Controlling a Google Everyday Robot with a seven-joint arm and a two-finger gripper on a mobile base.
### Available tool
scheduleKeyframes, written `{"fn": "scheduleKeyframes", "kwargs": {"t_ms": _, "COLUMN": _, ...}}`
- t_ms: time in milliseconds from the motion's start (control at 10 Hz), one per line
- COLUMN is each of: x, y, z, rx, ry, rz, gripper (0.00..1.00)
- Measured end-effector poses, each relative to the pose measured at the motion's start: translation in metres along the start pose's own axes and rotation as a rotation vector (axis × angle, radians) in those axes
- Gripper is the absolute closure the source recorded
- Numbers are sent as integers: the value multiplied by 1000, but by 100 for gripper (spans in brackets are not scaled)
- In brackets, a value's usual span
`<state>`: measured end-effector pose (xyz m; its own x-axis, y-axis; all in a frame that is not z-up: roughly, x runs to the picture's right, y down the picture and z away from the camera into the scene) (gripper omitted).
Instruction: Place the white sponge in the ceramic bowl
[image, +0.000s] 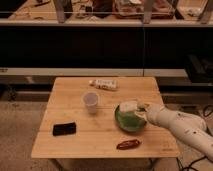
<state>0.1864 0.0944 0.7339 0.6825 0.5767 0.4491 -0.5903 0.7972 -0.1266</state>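
The green ceramic bowl (129, 122) sits on the right part of the wooden table (70, 140). The white sponge (128, 106) is at the bowl's far rim, at the tip of my gripper (139, 109). My white arm (180, 127) comes in from the lower right and reaches over the bowl's right side. I cannot tell whether the sponge rests in the bowl or hangs just above it.
A translucent white cup (90, 102) stands left of the bowl. A white printed tube (103, 84) lies at the back. A black flat slab (64, 129) lies front left. A reddish-brown item (128, 144) lies in front of the bowl.
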Motion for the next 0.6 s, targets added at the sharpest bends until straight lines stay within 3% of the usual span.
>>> {"fn": "scheduleKeyframes", "kwargs": {"t_ms": 600, "x": -1, "y": 1, "z": 1, "rx": -3, "ry": -1, "rz": -6, "gripper": 20}}
